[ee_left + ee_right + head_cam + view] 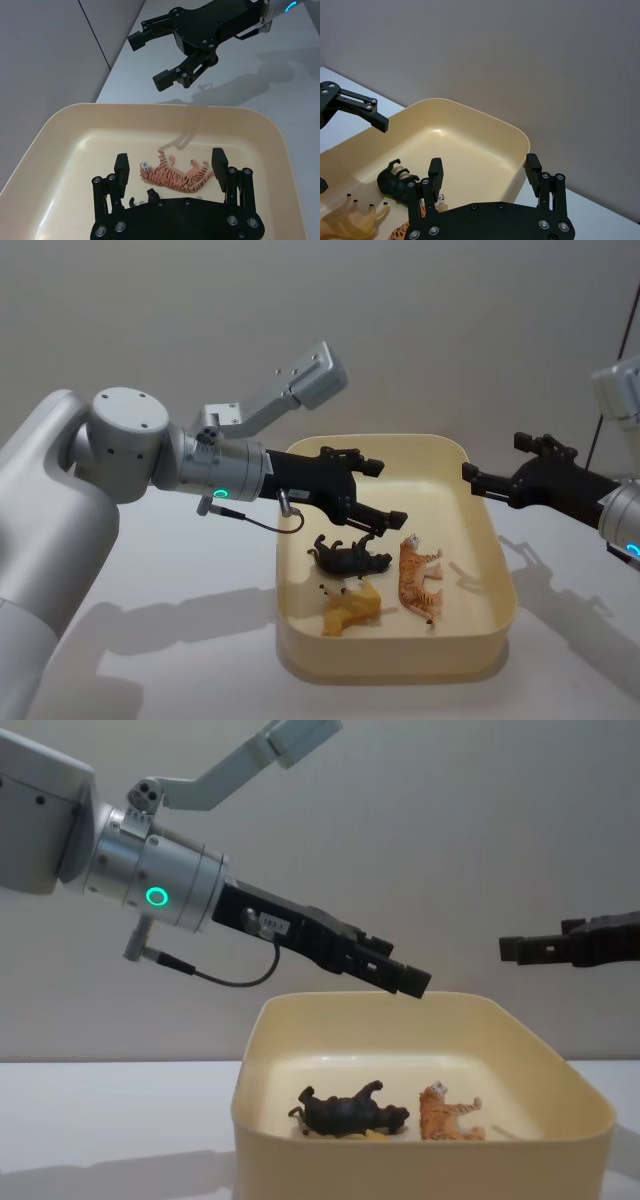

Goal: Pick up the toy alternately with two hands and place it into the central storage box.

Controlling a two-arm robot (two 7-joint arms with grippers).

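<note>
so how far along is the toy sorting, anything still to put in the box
Done: the tiger, black animal and yellow animal lie inside the storage box. In hand: nothing; the left gripper is open above the box, the right gripper open beside it. No toys visible on the table.

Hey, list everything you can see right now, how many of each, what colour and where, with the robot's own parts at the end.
Storage box: one, cream-yellow, centre of the white table.
Black animal figure: one, lying on its side in the box, left part of the floor.
Tiger figure: one, orange with black stripes, on its side in the box, right of the black one.
Yellow animal figure: one, on the box floor, in front of the black one.
Left gripper: one, black, on the silver arm with a green ring light, above the box, fingers open, empty.
Right gripper: one, black, above the box's right rim, fingers open, empty.
</note>
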